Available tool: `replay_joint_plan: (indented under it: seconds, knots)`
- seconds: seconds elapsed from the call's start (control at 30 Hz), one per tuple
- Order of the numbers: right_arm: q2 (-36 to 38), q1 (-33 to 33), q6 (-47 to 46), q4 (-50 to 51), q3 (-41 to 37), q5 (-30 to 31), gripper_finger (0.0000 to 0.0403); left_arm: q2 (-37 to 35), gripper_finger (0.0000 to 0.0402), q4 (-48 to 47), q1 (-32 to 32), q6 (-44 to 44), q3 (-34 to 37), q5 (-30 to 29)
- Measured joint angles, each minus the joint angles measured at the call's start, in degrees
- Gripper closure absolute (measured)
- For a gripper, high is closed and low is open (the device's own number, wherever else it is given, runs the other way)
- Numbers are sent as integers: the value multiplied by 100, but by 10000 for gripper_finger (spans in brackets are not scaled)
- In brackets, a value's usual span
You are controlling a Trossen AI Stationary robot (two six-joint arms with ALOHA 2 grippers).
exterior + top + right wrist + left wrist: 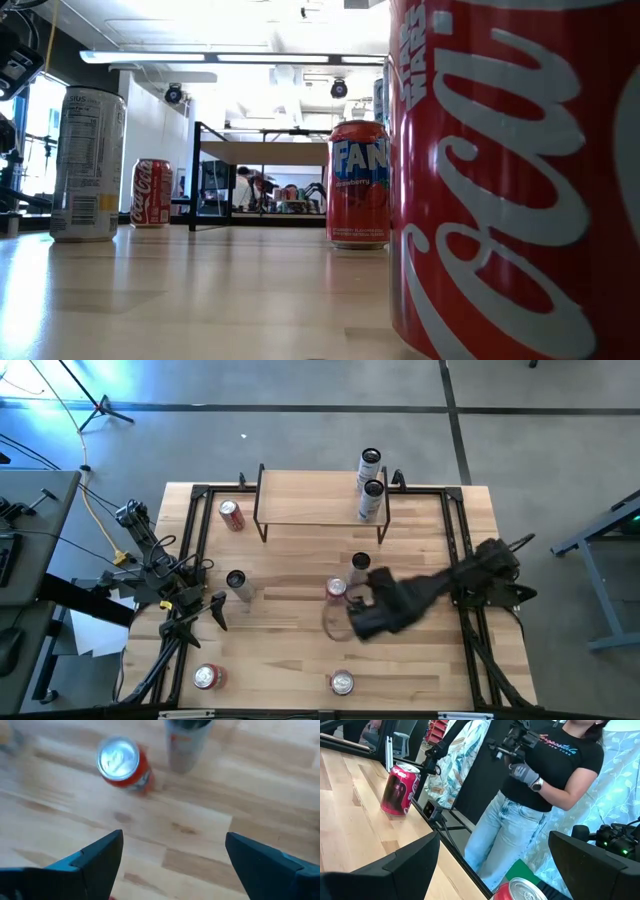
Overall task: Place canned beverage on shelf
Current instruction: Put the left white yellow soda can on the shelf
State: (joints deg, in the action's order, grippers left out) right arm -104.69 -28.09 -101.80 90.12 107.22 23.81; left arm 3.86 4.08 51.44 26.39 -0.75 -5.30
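Note:
The shelf [310, 497], a light wood plank on thin black legs, stands at the table's far middle. Two slim cans [371, 480] stand at its right end. On the table's middle stand a red can [336, 588] [122, 762] and a slim silver can [360, 565] [187, 742]. My right gripper [345, 618] [172, 845] hovers open above the bare wood, just near of these two, with nothing between its fingers. My left gripper [215, 608] [495, 850] waits open at the table's left side.
More cans stand about the table: a red one [232, 515] left of the shelf, a silver one [237, 582] at mid left, and two red ones [207, 677] [342, 682] by the near edge. A person [545, 780] stands beyond the table edge.

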Motion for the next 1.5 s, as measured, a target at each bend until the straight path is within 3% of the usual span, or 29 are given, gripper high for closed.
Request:
replay_joint_plan:
  seconds: [0.1,0.33,0.4,0.6,0.8,1.0,1.27,1.5]
  knots:
    - [290,-516,-605,-14,-298,605,64,0,41,0,0,0,0,0]
    - [802,-1544,-1947,-4,-1652,758,64,0,41,-2,0,0,0,0]
    - [915,-1868,-2319,-8,-2101,1227,64,0,41,-5,0,0,1,0]
    - [1324,-2733,-2548,-21,-3512,3511,64,0,41,-5,2,0,0,0]
    - [1728,-3380,-2533,-8,-4485,4304,64,0,41,-5,1,0,1,0]
    - [2272,-4054,-3134,-286,-5669,5611,64,0,41,-2,1,0,0,0]
    - [2609,-4534,-2906,-2341,-7236,6378,64,0,41,-2,0,0,2,0]
    - [2606,-4595,-2778,-3843,-8037,6087,64,0,41,-2,0,0,1,0]
